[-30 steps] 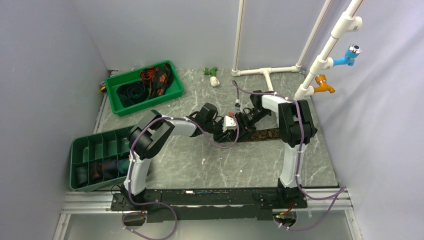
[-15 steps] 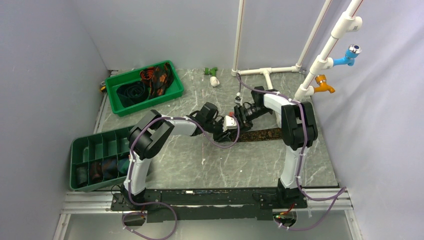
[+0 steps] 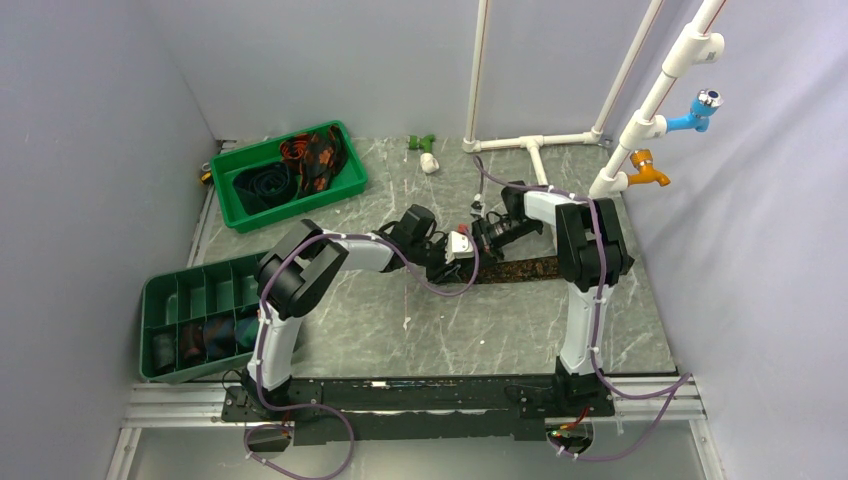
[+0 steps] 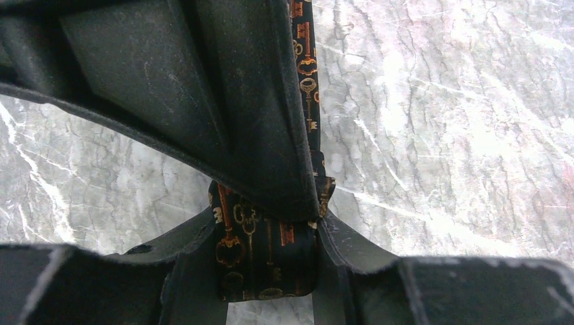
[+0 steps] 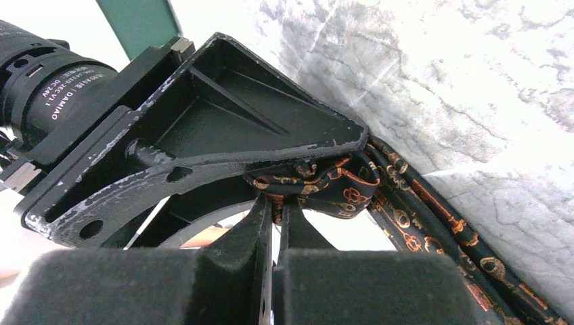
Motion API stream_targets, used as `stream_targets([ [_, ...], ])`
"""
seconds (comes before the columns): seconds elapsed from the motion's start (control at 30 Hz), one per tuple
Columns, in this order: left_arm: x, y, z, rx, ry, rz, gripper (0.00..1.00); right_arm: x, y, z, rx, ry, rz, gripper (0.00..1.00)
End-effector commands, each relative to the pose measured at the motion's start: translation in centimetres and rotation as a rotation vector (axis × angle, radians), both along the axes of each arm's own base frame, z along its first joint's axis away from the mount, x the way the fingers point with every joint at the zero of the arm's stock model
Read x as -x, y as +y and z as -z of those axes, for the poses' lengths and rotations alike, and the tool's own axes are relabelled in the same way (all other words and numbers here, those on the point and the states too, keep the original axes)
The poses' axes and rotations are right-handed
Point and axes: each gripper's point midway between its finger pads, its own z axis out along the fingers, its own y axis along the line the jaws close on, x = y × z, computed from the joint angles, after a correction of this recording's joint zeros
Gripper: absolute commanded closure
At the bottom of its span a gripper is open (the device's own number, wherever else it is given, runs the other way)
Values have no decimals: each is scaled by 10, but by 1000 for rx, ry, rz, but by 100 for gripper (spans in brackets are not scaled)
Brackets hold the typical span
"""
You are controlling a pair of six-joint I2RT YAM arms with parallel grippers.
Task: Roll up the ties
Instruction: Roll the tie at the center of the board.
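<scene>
Dark key-print tie (image 3: 525, 267) laid on marble worktop (image 3: 380, 330), rolled end clamped in left jaws, fold beside it pinched in closed right jaws

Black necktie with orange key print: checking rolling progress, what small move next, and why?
Probably open the left gripper to allow another turn: it clamps the rolled end of the black necktie with orange key print, the right gripper pinches a fold, and the tail lies flat.

Black tie (image 4: 264, 257) printed with orange keys; grey-veined marble table (image 4: 440, 101).
</scene>
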Motion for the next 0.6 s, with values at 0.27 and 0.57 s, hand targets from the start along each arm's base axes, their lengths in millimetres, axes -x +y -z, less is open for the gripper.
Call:
stream_targets([
  [0.27,48,78,91,-319,239,-78,57,4,-37,74,222,6,-1,100],
  [0.57,38,44,58,-70,111,23,36,2,-55,86,311,14,17,100],
])
